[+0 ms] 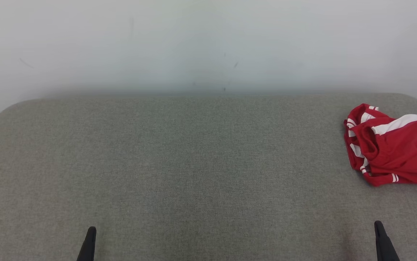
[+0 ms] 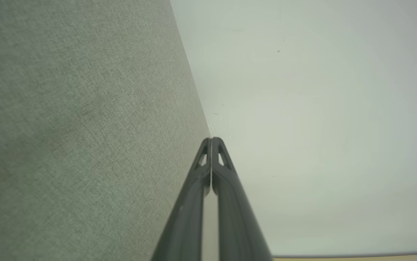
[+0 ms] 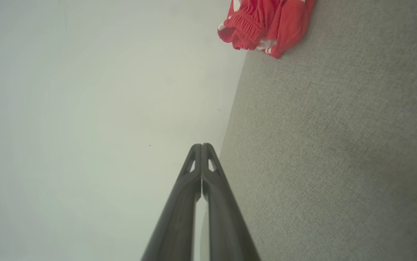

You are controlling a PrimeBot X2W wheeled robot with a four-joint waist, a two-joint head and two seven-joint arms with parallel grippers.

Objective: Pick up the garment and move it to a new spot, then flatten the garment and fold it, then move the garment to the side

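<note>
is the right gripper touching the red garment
Apart. The head view shows a bare stretch of grey surface between the right gripper and the garment.

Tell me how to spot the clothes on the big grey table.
Start at the wide grey cloth-covered table in front of the pale wall and follow it to its right end. There, near the back corner, lies the garment, crumpled in a heap. It is bright red with white stripes, unlike the plain grey around it.
</note>
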